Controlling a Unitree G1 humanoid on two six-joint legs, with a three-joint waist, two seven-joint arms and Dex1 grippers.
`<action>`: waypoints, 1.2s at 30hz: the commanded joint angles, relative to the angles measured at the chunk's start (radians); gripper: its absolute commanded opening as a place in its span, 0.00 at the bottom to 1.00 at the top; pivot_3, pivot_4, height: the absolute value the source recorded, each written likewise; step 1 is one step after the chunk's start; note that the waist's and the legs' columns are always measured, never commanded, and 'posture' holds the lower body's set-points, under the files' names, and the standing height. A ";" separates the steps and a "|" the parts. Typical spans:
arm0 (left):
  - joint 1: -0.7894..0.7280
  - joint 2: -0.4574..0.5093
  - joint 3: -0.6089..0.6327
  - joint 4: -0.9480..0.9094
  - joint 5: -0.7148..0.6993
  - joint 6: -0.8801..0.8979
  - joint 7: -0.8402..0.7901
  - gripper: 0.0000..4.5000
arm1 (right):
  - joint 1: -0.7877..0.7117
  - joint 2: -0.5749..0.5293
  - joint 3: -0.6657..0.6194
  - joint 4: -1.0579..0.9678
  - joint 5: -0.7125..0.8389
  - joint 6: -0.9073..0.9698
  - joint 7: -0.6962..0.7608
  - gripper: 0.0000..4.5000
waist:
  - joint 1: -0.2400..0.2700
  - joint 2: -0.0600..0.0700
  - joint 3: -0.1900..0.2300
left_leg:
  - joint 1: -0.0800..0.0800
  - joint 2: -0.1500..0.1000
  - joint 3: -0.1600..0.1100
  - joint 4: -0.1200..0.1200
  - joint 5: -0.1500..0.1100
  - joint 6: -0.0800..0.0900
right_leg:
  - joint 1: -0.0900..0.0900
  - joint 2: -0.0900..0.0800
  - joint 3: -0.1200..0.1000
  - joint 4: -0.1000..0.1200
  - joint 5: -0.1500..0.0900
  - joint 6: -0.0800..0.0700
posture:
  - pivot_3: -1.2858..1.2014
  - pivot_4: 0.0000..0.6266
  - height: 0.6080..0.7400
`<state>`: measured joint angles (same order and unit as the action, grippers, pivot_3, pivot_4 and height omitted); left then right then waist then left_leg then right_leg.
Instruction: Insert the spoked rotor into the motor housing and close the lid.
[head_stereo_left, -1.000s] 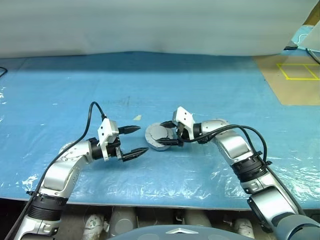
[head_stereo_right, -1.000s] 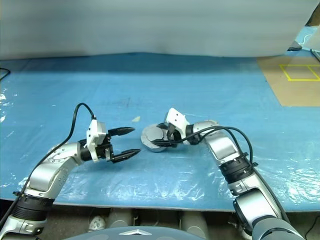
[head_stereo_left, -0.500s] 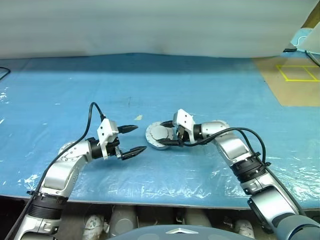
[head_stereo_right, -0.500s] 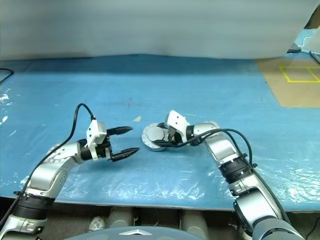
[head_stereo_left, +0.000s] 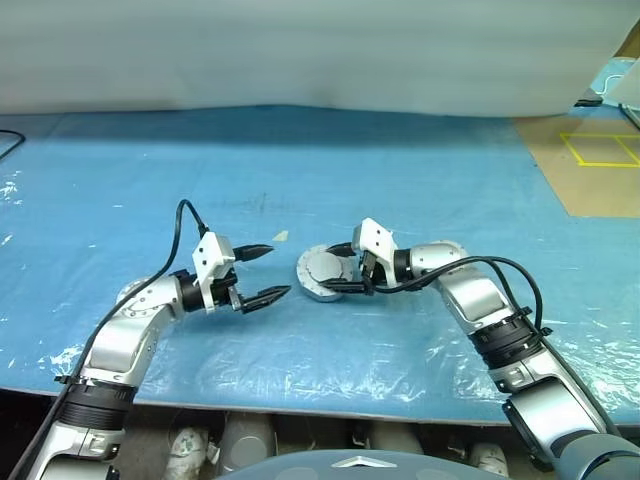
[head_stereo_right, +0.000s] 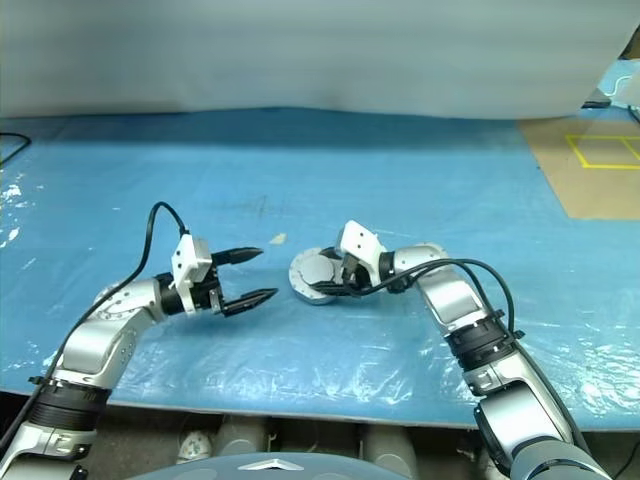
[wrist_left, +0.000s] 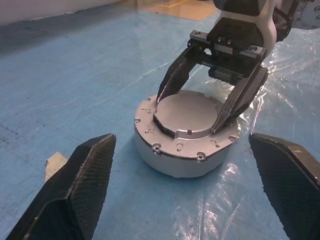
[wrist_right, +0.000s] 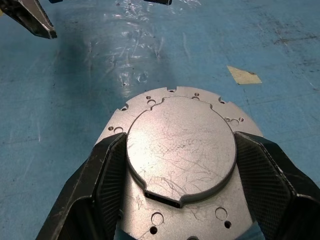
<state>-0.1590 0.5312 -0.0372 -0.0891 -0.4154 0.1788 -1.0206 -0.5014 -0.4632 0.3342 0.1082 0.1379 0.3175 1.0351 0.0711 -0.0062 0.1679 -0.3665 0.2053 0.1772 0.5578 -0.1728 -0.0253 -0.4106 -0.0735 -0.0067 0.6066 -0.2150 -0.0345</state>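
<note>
Looking down from the head views, the right tool (head_stereo_left: 343, 266) is reaching in from the right with its arm bent low across the blue worktop (head_stereo_left: 400, 170), pointing leftward and slightly downward, and its two black fingers are bracketing the lid (head_stereo_left: 325, 266) that is sitting on top of the motor housing (head_stereo_left: 318, 288) near the middle of the worktop. The left tool (head_stereo_left: 262, 272) is hovering just beside the housing on its left, pointing level toward it, spread wide and grasping nothing. Turning to the left wrist view, the lid (wrist_left: 189, 114) is lying flat on the housing (wrist_left: 182, 152), with the right tool's fingers (wrist_left: 172, 80) pressing against opposite edges of the raised plate. Turning to the right wrist view, the lid (wrist_right: 181, 150) is sitting between the fingers (wrist_right: 112, 172), so the right tool is gripping it. The spoked rotor is presumably already inside, under the lid. Finishing the closing well is likely calling for keeping the lid level, aligning its notched outline with the housing's flange, and pressing evenly before letting go, while the left tool is standing ready to steady the housing.
</note>
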 joint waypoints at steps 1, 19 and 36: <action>-0.012 -0.001 0.005 -0.026 -0.007 -0.012 -0.006 1.00 | 0.043 -0.054 0.032 0.062 -0.062 0.025 0.007 0.67 | 0.000 0.000 0.000 | 0.000 0.000 0.000 0.000 0.000 0.000 | 0.000 0.000 0.000 0.000 0.000 0.000 | 0.52 0.24 1.00; -0.055 -0.044 -0.040 0.064 0.092 -0.070 0.055 1.00 | 0.070 -0.055 0.068 0.099 -0.105 0.041 -0.042 0.67 | 0.003 0.000 -0.001 | 0.004 -0.001 0.000 -0.001 0.000 0.000 | 0.004 -0.001 0.000 -0.001 -0.005 0.008 | 0.52 0.24 1.00; -0.057 -0.124 -0.067 0.108 0.091 -0.114 0.032 0.21 | 0.054 -0.055 0.024 0.097 -0.073 0.063 -0.068 0.67 | 0.003 -0.003 -0.004 | 0.007 -0.001 -0.002 -0.004 0.000 0.000 | 0.006 -0.001 0.001 -0.002 -0.005 0.009 | 0.52 0.24 1.00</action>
<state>-0.1960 0.4121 -0.1086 0.0385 -0.3268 0.0845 -1.0006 -0.4882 -0.4836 0.3451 0.1091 0.1346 0.3174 1.0059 0.0736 -0.0093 0.1636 -0.3598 0.2039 0.1750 0.5538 -0.1730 -0.0251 -0.4050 -0.0750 -0.0057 0.6041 -0.2205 -0.0253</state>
